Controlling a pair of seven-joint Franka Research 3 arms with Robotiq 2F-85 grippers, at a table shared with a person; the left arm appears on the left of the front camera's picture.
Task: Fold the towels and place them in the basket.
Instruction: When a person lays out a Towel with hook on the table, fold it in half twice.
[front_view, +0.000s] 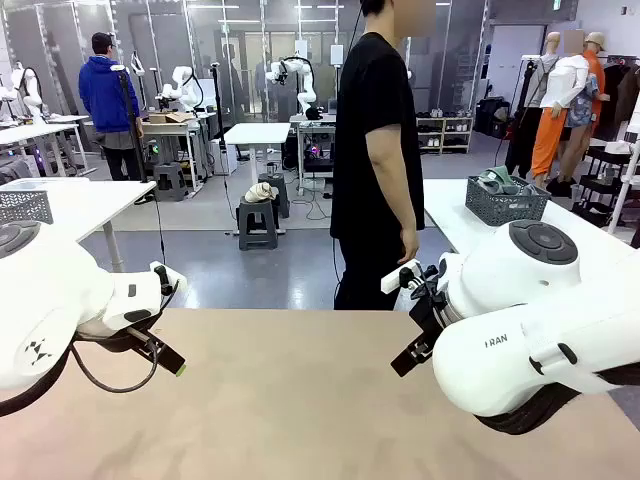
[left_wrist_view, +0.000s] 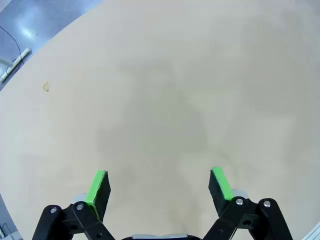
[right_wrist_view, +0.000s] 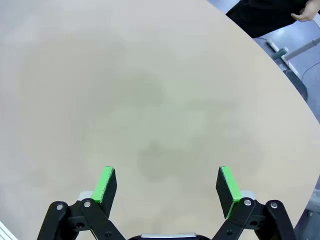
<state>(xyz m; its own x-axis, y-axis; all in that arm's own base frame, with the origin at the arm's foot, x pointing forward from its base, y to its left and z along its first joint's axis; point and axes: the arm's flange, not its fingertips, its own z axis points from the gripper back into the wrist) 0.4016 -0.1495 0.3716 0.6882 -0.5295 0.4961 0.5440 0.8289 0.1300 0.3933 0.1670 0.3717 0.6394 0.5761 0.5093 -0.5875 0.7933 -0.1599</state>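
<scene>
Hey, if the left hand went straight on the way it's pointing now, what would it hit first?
Probably the tabletop: the open left hand points down at that tan surface, and nothing lies in between.

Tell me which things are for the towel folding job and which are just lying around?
For the job:
left gripper and right gripper, fingers open
tan table
dark grey basket on the side table, bunched cloths inside, likely the towels

Just lying about:
pale mesh basket at far left
stool with a bundle on top
</scene>
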